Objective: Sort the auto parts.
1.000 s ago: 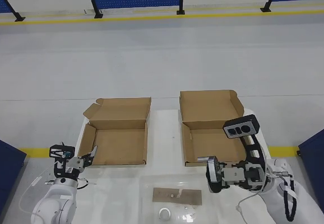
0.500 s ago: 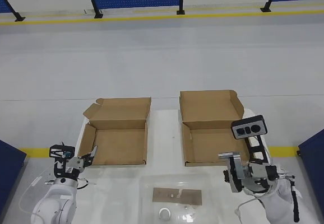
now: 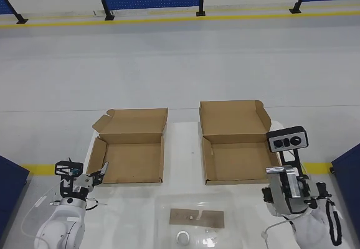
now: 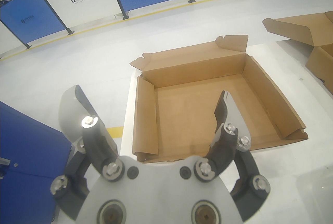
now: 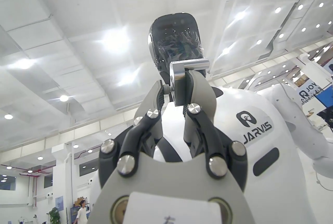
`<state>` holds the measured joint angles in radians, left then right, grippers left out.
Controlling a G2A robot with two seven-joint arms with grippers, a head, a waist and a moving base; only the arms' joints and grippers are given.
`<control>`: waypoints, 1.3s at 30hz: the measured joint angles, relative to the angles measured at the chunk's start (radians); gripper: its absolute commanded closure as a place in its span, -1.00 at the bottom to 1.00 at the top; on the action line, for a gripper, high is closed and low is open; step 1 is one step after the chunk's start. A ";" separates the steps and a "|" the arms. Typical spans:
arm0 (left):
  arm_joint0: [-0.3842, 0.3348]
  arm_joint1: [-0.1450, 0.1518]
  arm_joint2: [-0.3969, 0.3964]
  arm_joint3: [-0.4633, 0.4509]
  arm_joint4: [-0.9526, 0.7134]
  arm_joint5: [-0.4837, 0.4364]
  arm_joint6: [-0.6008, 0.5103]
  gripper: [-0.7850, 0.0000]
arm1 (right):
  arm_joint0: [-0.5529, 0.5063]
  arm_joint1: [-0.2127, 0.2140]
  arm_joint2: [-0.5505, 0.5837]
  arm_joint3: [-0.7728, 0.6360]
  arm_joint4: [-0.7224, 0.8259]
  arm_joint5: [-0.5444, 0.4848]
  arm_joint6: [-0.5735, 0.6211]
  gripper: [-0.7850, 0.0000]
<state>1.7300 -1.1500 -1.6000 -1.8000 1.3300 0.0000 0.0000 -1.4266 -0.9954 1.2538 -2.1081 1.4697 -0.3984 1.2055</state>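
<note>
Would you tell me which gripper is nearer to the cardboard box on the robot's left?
Left. The left gripper sits open just off the near outer corner of that box; the right gripper, shut on a metal part, is past the other box.

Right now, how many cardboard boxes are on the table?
2. The left box and the right box sit open side by side, apart, on the table. None seems hidden.

Right gripper (image 5: 177,84) with metal bracket (image 5: 188,64) swung away from front of right cardboard box (image 3: 236,155), out toward table (image 3: 136,205) right edge. Wrist rotated, gripper now turned upward.
</note>
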 measured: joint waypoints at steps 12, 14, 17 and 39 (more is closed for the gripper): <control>0.000 0.000 0.000 0.000 0.000 0.000 0.000 -1.00 | -0.022 -0.028 -0.005 -0.011 0.094 0.025 -0.151 1.00; 0.000 0.000 0.000 0.000 0.000 0.000 0.000 -1.00 | -0.024 -0.032 -0.004 -0.012 0.079 0.032 -0.164 1.00; 0.000 0.000 0.000 0.000 0.000 0.000 0.000 -1.00 | -0.028 -0.038 -0.002 -0.013 0.063 0.038 -0.172 1.00; 0.000 0.000 0.000 0.000 0.000 0.000 0.000 -1.00 | -0.043 -0.048 0.060 -0.002 -0.096 0.049 -0.172 1.00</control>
<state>1.7300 -1.1500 -1.6000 -1.8000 1.3300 0.0000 0.0000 -1.4694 -1.0435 1.3135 -2.1104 1.3732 -0.3491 1.0331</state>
